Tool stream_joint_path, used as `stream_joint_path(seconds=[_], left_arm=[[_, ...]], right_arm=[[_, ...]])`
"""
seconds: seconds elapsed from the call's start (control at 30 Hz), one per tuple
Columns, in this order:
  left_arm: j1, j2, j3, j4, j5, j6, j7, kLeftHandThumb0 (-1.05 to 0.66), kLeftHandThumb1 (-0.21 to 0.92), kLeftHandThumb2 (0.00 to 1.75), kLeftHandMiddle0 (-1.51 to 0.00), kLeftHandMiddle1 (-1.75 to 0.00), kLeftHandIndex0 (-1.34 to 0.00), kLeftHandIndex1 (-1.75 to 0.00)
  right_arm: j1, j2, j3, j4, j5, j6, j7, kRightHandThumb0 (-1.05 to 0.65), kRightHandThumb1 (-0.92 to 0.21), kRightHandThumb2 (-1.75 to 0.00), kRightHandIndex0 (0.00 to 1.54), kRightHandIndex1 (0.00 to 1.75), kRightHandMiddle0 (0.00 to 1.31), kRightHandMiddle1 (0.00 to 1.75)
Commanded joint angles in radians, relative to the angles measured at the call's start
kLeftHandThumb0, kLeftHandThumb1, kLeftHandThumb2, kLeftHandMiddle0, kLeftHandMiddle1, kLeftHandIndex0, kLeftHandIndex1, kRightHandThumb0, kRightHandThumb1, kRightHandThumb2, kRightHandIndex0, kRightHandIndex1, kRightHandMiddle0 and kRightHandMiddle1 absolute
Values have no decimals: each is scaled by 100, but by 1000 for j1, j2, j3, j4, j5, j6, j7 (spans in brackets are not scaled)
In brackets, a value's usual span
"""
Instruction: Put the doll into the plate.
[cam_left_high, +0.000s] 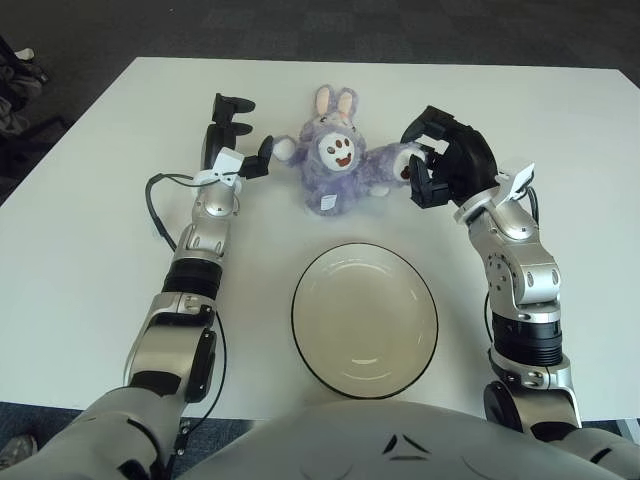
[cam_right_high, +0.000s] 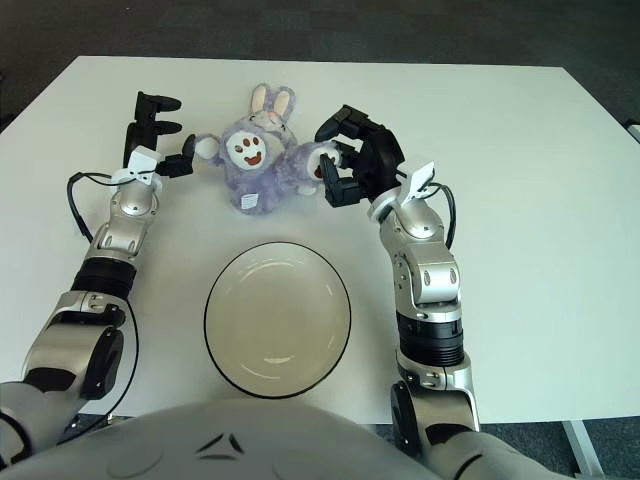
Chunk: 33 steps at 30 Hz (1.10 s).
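Observation:
A purple bunny doll (cam_left_high: 335, 165) sits near the back middle of the white table, face toward me. An empty cream plate with a dark rim (cam_left_high: 364, 320) lies in front of it, close to my body. My left hand (cam_left_high: 250, 128) is at the doll's left side with fingers spread, and its thumb touches the doll's paw. On the other side, my right hand (cam_left_high: 418, 162) has its fingers curled around the doll's foot, and the paw shows between them.
The white table (cam_left_high: 90, 260) reaches well out on both sides, with dark carpet beyond its far edge. A black cable (cam_left_high: 152, 205) loops beside my left forearm.

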Motion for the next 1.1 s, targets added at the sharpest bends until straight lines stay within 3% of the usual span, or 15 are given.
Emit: stream_joint_path(seconds=[0.0, 0.27, 0.73, 0.93, 1.07], left_arm=[[3, 2, -17, -34, -4, 17, -30, -40, 44, 110, -22, -101, -3, -138], [73, 0, -47, -191, -30, 70, -131, -47, 39, 106, -17, -96, 0, -128], [157, -6, -39, -343, -162, 95, -289, -64, 40, 93, -9, -78, 0, -105], [171, 23, -45, -363, -145, 60, -320, -66, 37, 91, -10, -74, 0, -100], [172, 84, -61, -345, -69, -24, -314, -71, 35, 90, -14, -77, 0, -98]], right_arm=[[4, 4, -9, -20, 24, 26, -8, -1, -8, -148, 76, 161, 74, 156], [-10, 6, -17, -28, 41, 46, -10, -1, -6, -150, 83, 171, 73, 145], [-29, -4, -20, -38, 67, 81, -3, -1, -8, -147, 86, 165, 71, 143], [-35, -2, -20, -32, 77, 73, -4, -1, -8, -146, 86, 164, 71, 143], [-37, -5, -17, -21, 77, 68, -4, -1, -8, -146, 86, 165, 72, 142]])
